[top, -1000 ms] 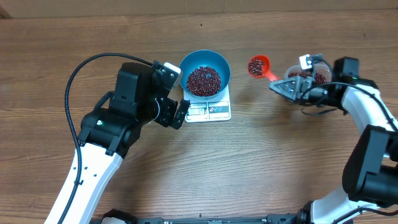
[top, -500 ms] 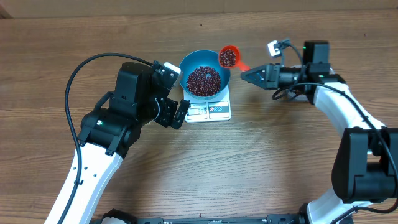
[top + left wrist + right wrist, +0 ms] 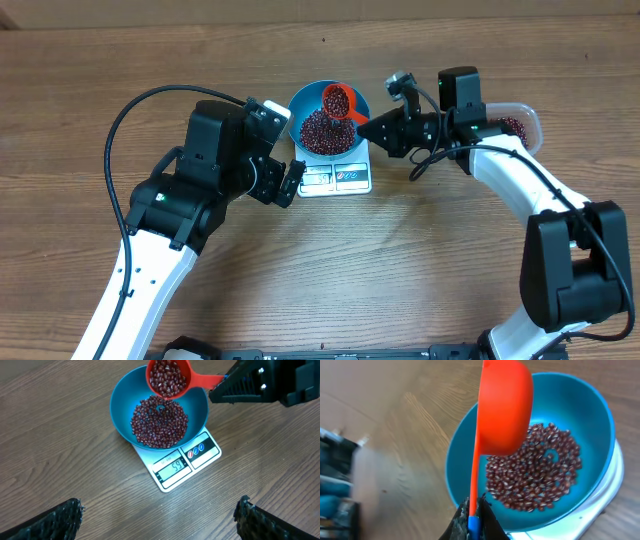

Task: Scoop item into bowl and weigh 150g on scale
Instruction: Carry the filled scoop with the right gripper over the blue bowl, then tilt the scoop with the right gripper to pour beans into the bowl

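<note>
The light blue bowl (image 3: 303, 106) stands on the white scale (image 3: 337, 178), with a heap of dark red beans (image 3: 325, 130) inside. My right gripper (image 3: 365, 128) is shut on the blue-tipped handle of the orange-red scoop (image 3: 336, 100). The scoop holds beans and hangs over the bowl's far side. The left wrist view shows the loaded scoop (image 3: 167, 377), bowl (image 3: 122, 405), beans (image 3: 159, 422) and scale (image 3: 200, 452). In the right wrist view the scoop (image 3: 502, 407) covers part of the bowl (image 3: 465, 465) and beans (image 3: 535, 470). My left gripper (image 3: 159, 510) is open, left of the scale.
A clear plastic tub (image 3: 520, 118) holding more beans sits at the right, partly hidden behind the right arm. Bare wooden tabletop (image 3: 400, 260) surrounds the scale. A black cable (image 3: 130, 130) loops over the left arm.
My right gripper has carried the loaded scoop leftward from beside the tub to above the bowl. The left arm has not moved.
</note>
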Motion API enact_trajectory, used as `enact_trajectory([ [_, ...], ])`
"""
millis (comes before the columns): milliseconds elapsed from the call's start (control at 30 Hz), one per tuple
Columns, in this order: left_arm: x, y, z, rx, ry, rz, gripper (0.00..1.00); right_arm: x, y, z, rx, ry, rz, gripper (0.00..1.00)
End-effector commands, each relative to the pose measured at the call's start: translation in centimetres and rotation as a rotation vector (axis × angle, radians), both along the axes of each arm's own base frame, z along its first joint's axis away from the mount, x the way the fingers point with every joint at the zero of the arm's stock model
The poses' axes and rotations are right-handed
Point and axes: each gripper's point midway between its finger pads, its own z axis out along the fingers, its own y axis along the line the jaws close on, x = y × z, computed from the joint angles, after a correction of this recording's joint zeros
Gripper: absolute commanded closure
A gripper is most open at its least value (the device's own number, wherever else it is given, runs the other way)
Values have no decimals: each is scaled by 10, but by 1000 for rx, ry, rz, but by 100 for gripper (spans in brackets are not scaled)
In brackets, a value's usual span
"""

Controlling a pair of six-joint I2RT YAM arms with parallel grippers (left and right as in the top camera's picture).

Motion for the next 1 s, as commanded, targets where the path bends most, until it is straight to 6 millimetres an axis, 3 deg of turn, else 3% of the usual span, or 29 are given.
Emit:
enact_trajectory([
  [0,-3,-2,6,-20,-11,-8,0,9,-2,-6,-117,-150,26,96],
  [300,-3,-2,6,-20,-11,-8,0,13,5,-15,-289,-313,78,96],
  [567,-3,-2,6,-20,-11,-8,0,19,4,18,-322,-426,61,96],
  [967,-3,-2,6,-20,-11,-8,1,19,-20,42,-476,-528,13,96],
])
